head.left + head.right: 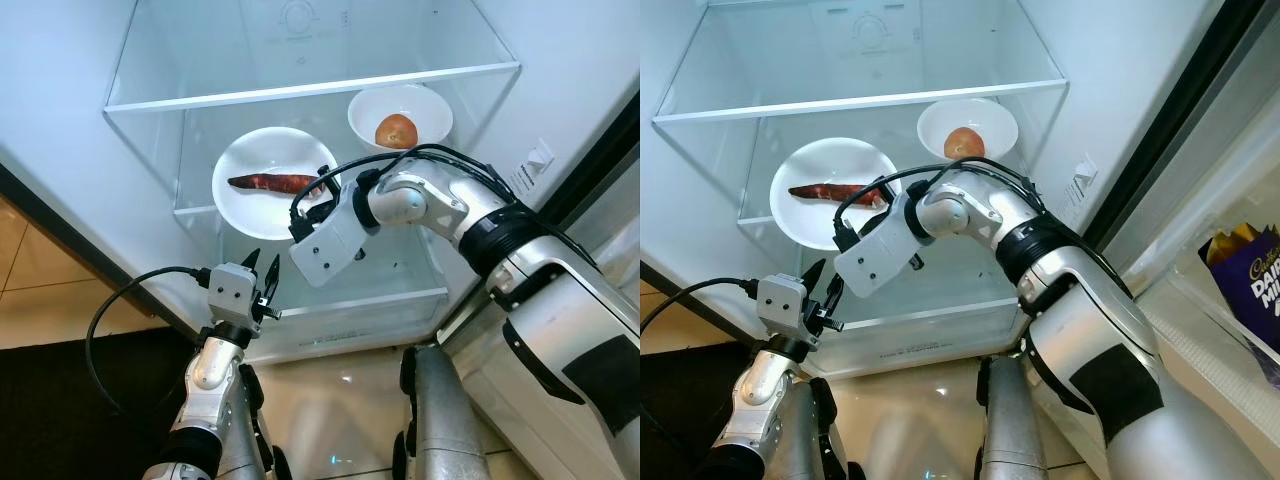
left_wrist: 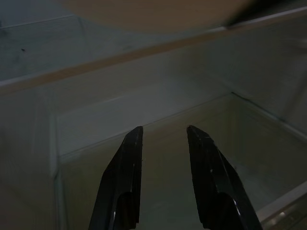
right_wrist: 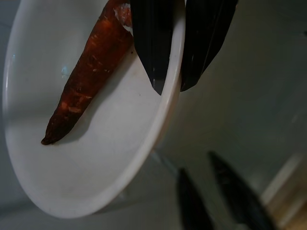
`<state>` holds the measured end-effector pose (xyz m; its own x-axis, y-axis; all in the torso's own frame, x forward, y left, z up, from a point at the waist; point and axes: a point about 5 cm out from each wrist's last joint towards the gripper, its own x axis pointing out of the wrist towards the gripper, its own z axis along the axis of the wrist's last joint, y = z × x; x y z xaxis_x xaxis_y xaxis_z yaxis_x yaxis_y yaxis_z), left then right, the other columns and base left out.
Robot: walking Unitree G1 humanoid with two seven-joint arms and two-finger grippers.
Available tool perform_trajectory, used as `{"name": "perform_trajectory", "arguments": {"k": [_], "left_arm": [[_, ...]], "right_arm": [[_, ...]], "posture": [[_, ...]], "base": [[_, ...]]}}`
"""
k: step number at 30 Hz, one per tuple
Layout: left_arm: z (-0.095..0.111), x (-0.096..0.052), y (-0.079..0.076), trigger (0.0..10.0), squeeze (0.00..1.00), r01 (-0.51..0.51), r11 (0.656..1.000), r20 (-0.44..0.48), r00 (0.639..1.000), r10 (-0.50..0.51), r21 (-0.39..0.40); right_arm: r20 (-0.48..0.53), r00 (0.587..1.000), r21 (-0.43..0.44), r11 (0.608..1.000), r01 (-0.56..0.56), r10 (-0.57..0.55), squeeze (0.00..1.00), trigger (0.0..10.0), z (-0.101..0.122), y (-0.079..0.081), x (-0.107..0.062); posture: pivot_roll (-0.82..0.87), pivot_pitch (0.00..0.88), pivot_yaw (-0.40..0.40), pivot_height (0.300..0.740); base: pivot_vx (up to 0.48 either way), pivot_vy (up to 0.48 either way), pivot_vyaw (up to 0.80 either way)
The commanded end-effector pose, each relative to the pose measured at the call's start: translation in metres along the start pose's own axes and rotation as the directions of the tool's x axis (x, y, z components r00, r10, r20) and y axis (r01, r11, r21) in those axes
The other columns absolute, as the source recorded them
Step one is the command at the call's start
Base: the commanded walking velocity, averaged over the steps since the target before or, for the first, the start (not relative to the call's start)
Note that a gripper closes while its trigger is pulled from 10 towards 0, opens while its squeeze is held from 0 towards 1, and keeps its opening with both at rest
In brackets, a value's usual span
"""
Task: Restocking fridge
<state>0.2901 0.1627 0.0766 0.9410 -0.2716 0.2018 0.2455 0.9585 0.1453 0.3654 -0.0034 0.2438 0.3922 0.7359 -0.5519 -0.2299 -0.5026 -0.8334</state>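
Closest to us, the left gripper (image 1: pixel 262 275) hovers at the front lip of the clear drawer (image 1: pixel 400 300) at the bottom of the fridge (image 1: pixel 60 110), and our left wrist view shows what the head views cannot: its two black fingers (image 2: pixel 122 182) spread apart with nothing between them, pointing into the dim, pale hollow of that drawer. A step further in, our right arm reaches across, and the right gripper (image 3: pixel 169 88) holds the white plate (image 1: pixel 250 200) in the air over the glass shelf's front edge. From the head the fingertips are hidden behind the wrist, but the right wrist view gives us the close look: one finger lies over the plate's inside, the other outside, pinching its rim just beside the thick end of the sweet potato (image 3: pixel 88 74), a reddish-brown root lying across the plate. Deeper back, to the right, we see a white bowl (image 1: pixel 425 105) holding a round orange-brown fruit (image 1: pixel 396 130). Above it all runs the upper glass shelf (image 1: pixel 300 92). Off in the door, the right eye view catches a purple packet (image 1: pixel 1250 275) with cursive white lettering we cannot read fully; a small label (image 1: pixel 530 165) on the fridge wall is too small to read.
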Motion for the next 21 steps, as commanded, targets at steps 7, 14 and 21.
{"name": "perform_trajectory", "arguments": {"k": [7,14,21], "left_arm": [[0.0,0.001,-0.016,10.0,0.0,0.043,0.999,0.005,0.999,-0.043,-0.015],[0.004,0.005,-0.02,10.0,0.0,0.052,0.998,0.023,0.998,-0.052,-0.022],[0.01,0.01,-0.024,10.0,0.0,0.059,0.998,0.053,0.997,-0.058,-0.026]], "right_arm": [[-0.029,0.998,-0.018,0.998,0.055,-0.056,0.0,10.0,0.005,-0.018,0.006],[-0.028,0.995,-0.017,0.996,0.092,-0.092,0.0,10.0,0.01,-0.028,0.01],[-0.064,0.988,-0.018,0.99,0.142,-0.143,0.0,10.0,0.013,-0.036,0.016]], "posture": [[0.03,0.212,-0.017,0.485],[0.03,0.22,-0.026,0.485],[0.03,0.236,-0.038,0.485]], "base": [[0.0,0.0,0.0],[0.0,0.0,0.0],[0.0,0.0,0.0]]}}
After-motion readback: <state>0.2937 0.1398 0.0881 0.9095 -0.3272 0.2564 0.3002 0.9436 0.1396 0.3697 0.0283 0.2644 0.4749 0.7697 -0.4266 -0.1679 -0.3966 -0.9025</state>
